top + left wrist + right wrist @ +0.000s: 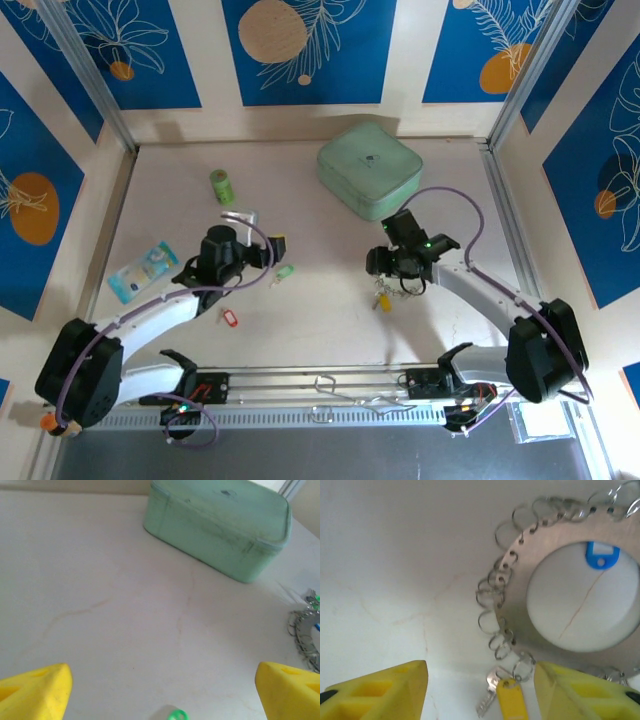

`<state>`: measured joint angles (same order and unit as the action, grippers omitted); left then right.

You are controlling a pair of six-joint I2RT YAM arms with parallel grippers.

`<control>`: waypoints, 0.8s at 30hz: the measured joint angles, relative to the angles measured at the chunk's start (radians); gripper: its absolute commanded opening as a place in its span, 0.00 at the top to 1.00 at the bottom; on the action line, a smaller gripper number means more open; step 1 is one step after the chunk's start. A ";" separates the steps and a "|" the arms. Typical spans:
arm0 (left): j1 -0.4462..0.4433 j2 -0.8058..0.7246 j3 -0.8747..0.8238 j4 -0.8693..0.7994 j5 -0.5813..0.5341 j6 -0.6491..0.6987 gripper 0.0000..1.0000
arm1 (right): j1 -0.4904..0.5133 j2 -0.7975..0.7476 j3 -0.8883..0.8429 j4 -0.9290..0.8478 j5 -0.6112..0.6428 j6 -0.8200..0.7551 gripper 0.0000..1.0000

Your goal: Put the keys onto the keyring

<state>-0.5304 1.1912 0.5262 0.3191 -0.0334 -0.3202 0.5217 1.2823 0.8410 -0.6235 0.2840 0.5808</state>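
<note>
While my left and right jaws stand apart, the small metal key with pale-green plastic tag (285,271), centre-left, looks light and slippery; I'd pinch its stiff tag.

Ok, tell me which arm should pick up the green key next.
Left, I'd say. The left gripper, open, sits right by the green key. The right gripper, partly open and closing, hangs over the keyring and yellow key, farther away.
</note>
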 measured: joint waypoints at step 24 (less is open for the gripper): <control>-0.136 0.076 0.000 0.004 -0.103 -0.172 0.06 | 0.134 0.324 0.128 -0.130 0.186 0.134 0.75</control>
<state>-0.6662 1.2675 0.5262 0.3229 -0.1360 -0.4927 0.6556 1.6066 0.9691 -0.7536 0.4698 0.7147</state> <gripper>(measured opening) 0.937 0.247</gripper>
